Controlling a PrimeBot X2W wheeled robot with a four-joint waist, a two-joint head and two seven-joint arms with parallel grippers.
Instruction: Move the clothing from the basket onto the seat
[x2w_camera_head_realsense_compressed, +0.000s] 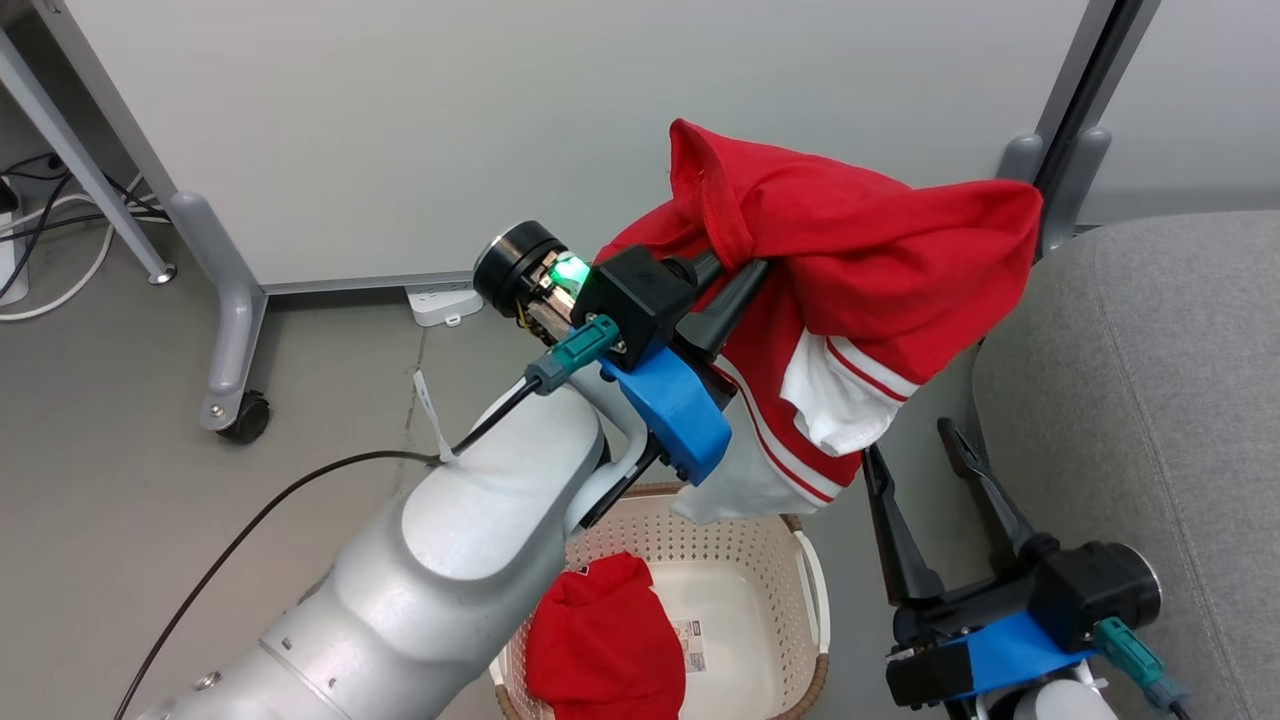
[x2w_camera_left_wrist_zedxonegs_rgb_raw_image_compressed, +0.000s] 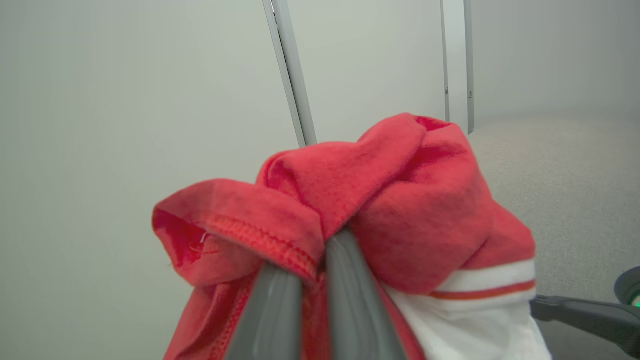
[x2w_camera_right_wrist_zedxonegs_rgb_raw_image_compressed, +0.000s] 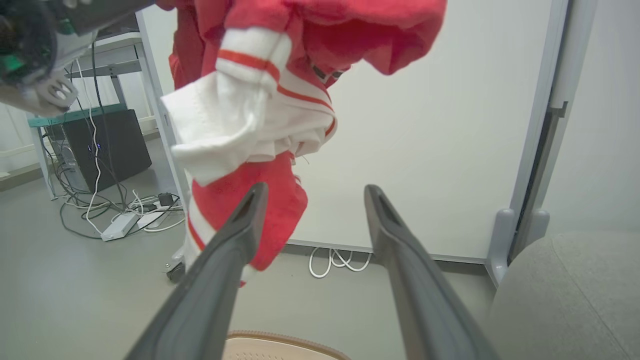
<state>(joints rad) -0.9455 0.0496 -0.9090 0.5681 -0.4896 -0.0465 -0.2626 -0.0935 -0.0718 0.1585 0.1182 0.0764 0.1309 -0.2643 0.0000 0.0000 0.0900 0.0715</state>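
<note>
One bright red fabric garment (x2w_camera_head_realsense_compressed: 605, 640) lies crumpled in the cream perforated plastic basket (x2w_camera_head_realsense_compressed: 815, 590). Above it, the left gripper (x2w_camera_head_realsense_compressed: 745, 270) is clamped tight on another red garment with red-striped white cuffs (x2w_camera_head_realsense_compressed: 860, 240), bunched and dangling. The right gripper (x2w_camera_head_realsense_compressed: 908, 442) gapes wide and empty beside the grey upholstered seat (x2w_camera_head_realsense_compressed: 1150, 400).

The left gripper (x2w_camera_head_realsense_compressed: 745, 275) is clamped on a red garment (x2w_camera_head_realsense_compressed: 860, 240) and holds it aloft. The cloth hides the fingertips. The garment's white, red-striped cuffs hang down, and its lowest white fold covers part of the far rim of the basket (x2w_camera_head_realsense_compressed: 815, 590). A second red garment (x2w_camera_head_realsense_compressed: 605, 640) lies crumpled in the basket's left half, beside a paper label (x2w_camera_head_realsense_compressed: 688, 645) on the bottom. The right gripper (x2w_camera_head_realsense_compressed: 908, 445), jaws spread and empty, stands between the basket and the grey seat (x2w_camera_head_realsense_compressed: 1150, 400) at the right. A white panel (x2w_camera_head_realsense_compressed: 500, 120) on a castored foot stands beyond.
</note>
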